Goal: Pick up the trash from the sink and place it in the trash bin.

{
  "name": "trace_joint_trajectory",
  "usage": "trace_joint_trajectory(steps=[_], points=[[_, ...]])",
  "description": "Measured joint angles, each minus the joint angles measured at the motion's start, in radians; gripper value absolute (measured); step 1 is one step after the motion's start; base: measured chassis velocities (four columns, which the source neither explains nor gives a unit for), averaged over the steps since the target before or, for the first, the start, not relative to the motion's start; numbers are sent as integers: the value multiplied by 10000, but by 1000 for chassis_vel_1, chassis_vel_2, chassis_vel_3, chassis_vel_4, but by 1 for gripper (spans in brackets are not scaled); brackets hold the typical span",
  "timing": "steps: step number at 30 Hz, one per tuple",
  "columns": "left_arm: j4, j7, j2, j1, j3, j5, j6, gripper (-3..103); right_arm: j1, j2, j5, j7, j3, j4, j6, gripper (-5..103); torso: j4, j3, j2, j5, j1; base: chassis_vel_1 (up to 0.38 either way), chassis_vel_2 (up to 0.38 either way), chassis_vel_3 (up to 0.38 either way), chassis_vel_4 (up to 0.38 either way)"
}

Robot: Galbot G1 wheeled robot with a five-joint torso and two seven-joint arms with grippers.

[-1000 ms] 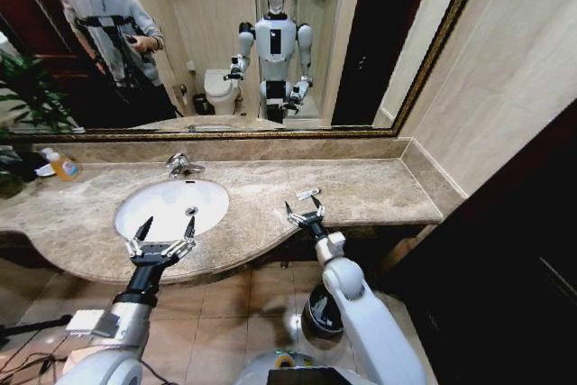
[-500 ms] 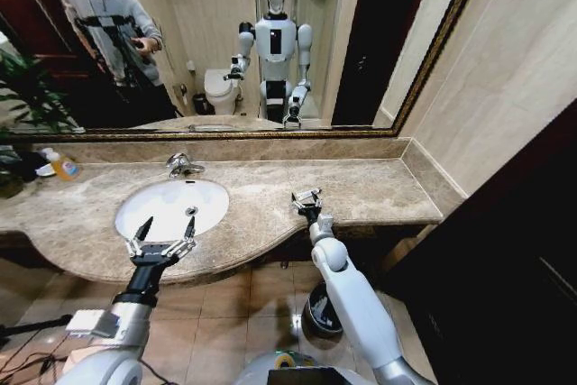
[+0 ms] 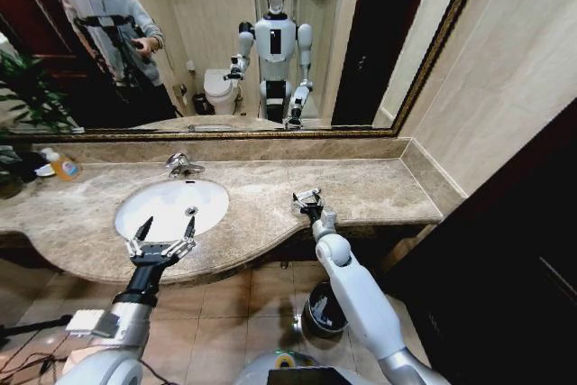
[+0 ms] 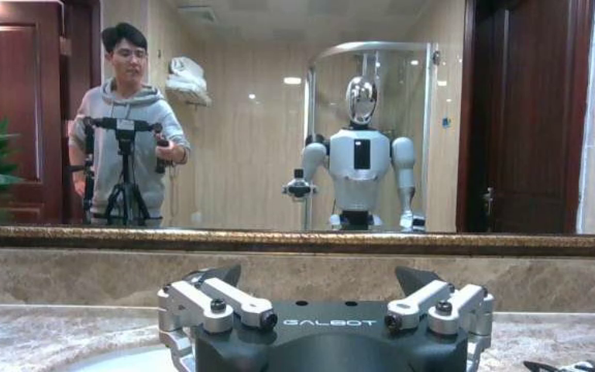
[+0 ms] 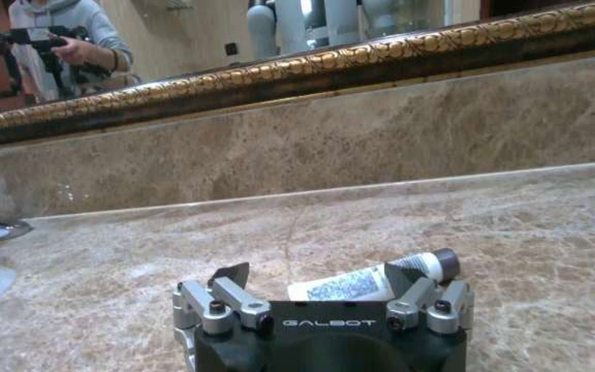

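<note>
A soap bottle [image 3: 63, 167] is standing at the far left of the counter [image 3: 379, 188], near the mirror [image 3: 225, 42]. Right of it the sink [image 3: 171, 206] is lying sunk in the marble, with the tap [image 3: 183, 165] at its back rim; its white bowl is looking bare apart from the drain. The left gripper [image 3: 162, 238] is hovering over the sink's front rim, fingers spread wide and holding nothing; in the left wrist view that gripper [image 4: 324, 291] is pointing towards the mirror, both fingers standing well apart.

Further right, the right gripper [image 3: 308, 202] is reaching low over the counter near its front edge, well clear of the sink. In the right wrist view a tube [image 5: 375, 280] of trash, white with a dark cap, is lying flat on the marble just past the fingers [image 5: 238, 298], roughly between them; the jaws are standing part open around it, and whether they are touching it I cannot tell. The marble around the tube is lying flat and open up to the backsplash.

Below the counter edge, on the tiled floor beside the right arm, the bin [image 3: 322, 309] is standing upright; its inside is too dark to read.
</note>
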State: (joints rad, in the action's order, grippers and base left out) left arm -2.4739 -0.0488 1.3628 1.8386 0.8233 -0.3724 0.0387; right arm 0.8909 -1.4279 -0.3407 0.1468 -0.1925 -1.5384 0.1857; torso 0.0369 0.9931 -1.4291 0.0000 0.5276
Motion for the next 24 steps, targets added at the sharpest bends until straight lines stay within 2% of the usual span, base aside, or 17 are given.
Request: trace_joint_trajectory(steps=[12,13,18,19,20,21,23,24], points=[[0,0,0,0,0,-1,0,100,-776,277,88,-101,470,423,52,86,0,0,0,0,0,0,0,0,0],[0,0,0,0,0,0,0,100,-882,268,90,-100,516,523,10,90,0,0,0,0,0,0,0,0,0],[0,0,0,0,0,-1,0,100,-1266,510,98,-254,658,914,-73,88,3,0,0,1,0,0,0,0,0],[0,0,0,0,0,0,0,100,-1294,674,83,-401,664,935,-87,88,3,0,0,2,0,0,0,0,0],[0,0,0,0,1,0,0,100,-1279,1161,-62,-1029,609,942,-265,87,3,0,0,3,0,0,0,0,0],[0,0,0,0,1,0,0,100,-1279,1161,-62,-1029,609,942,-265,87,3,0,0,3,0,0,0,0,0],[0,0,0,0,0,0,0,100,-1071,1960,-183,-2105,346,823,-456,96,0,0,0,2,0,0,0,0,0],[0,0,0,0,0,0,0,100,-1071,1960,-183,-2105,346,823,-456,96,0,0,0,2,0,0,0,0,0]])
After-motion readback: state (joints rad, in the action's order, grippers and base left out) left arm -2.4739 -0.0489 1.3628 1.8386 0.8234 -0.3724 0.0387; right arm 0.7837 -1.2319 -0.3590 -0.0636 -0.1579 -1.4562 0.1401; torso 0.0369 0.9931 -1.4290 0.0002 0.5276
